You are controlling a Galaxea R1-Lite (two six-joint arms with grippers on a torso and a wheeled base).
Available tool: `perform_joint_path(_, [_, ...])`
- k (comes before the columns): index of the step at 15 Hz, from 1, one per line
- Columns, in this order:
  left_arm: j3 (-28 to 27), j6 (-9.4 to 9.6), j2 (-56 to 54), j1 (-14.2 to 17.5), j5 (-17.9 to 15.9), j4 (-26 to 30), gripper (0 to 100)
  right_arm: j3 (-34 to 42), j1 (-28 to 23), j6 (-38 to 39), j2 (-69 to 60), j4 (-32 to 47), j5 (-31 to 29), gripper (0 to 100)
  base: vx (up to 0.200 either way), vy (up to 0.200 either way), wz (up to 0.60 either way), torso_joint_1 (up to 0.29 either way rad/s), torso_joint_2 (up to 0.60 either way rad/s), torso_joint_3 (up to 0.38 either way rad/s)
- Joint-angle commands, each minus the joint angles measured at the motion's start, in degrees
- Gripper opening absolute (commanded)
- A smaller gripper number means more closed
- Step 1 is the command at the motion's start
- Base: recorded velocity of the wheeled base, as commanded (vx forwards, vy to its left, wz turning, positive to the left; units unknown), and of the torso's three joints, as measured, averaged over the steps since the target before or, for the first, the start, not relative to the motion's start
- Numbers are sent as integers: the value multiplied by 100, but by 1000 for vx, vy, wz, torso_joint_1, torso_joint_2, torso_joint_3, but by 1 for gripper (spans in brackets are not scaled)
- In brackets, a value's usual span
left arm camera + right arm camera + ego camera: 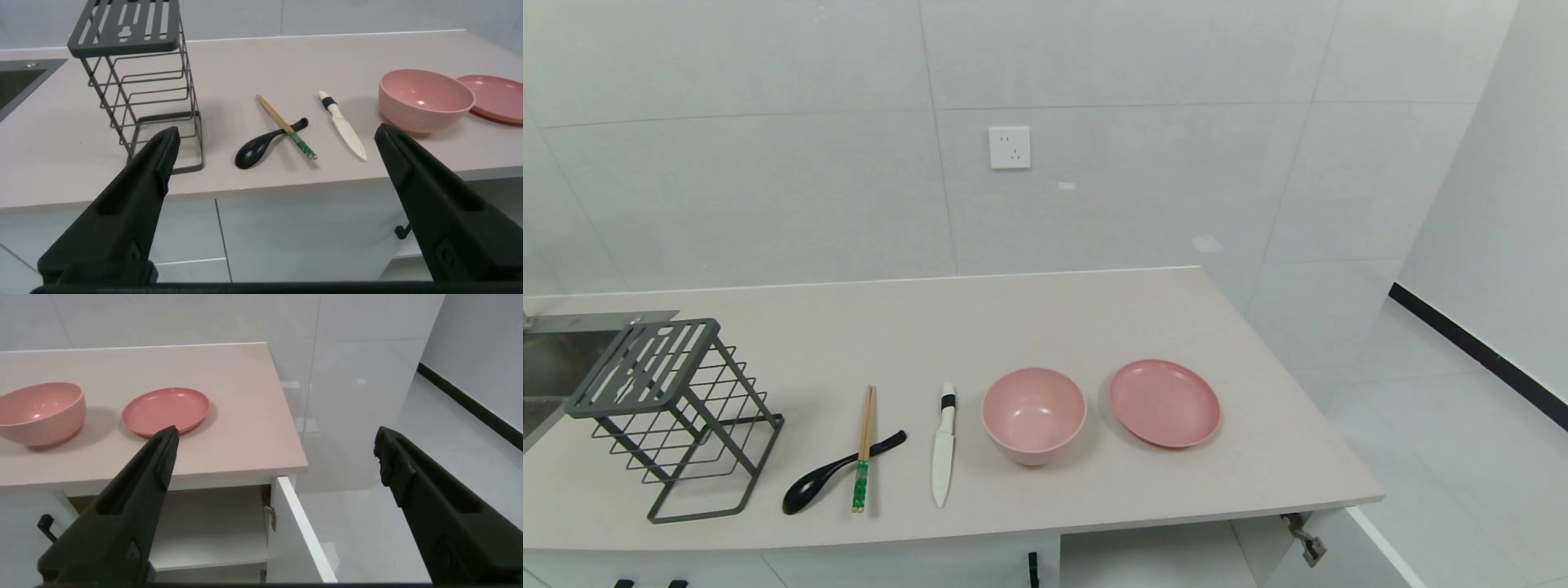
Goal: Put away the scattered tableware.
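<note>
On the beige counter, from left to right, lie a black spoon (827,476) (263,147), a pair of wooden chopsticks (863,447) (285,126) crossing the spoon's handle, a white knife (944,445) (343,126), a pink bowl (1033,414) (423,99) (39,412) and a pink plate (1165,402) (494,86) (166,410). A grey wire rack (674,408) (140,73) stands at the left. My left gripper (274,143) is open, held off the counter's front edge facing the spoon. My right gripper (274,449) is open, in front of the counter's right end.
A steel sink (551,359) (18,80) is set into the counter at the far left. A cabinet door (1347,543) (298,535) hangs open below the counter's right end. A wall socket (1009,147) is behind. Bare floor lies to the right.
</note>
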Motion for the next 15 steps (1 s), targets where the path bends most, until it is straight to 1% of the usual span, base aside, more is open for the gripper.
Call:
perform_joint_path(1, [0,1,7,1,-2,2,100,1,0,-8,8,13,2,100,0,0,0,0,0,0])
perform_joint_path(2, [0,10,7,1,-2,2,100,1,0,36,8,-5,-7,100,0,0,0,0,0,0])
perform_joint_path(3, [0,-8,7,1,-11,2,100,10,0,27,8,-225,2,100,0,0,0,0,0,0])
perform_joint_path(5, [0,-8,7,1,-20,-7,100,-113,-26,36,34,-1341,125,100,0,0,0,0,0,0])
perform_joint_path(6, [0,10,7,1,-28,2,100,-711,-9,124,535,-1402,530,100,0,0,0,0,0,0])
perform_joint_path(8, [0,-8,7,1,-28,2,100,-1581,123,678,1458,-1323,1197,100,0,0,0,0,0,0])
perform_joint_path(9, [0,-8,7,1,-28,2,100,-1924,343,942,2205,-1297,1945,100,0,0,0,0,0,0])
perform_joint_path(10, [0,1,7,1,-11,2,100,-1906,387,933,2680,-1306,2384,100,0,0,0,0,0,0])
perform_joint_path(11, [0,1,7,1,-11,2,100,-1897,396,924,3137,-1323,2630,100,0,0,0,0,0,0])
perform_joint_path(13, [0,1,7,1,-11,2,100,-1941,413,660,4051,-1455,2692,100,0,0,0,0,0,0])
perform_joint_path(15, [0,1,7,1,-11,2,100,-1871,422,238,4886,-1798,2700,100,0,0,0,0,0,0])
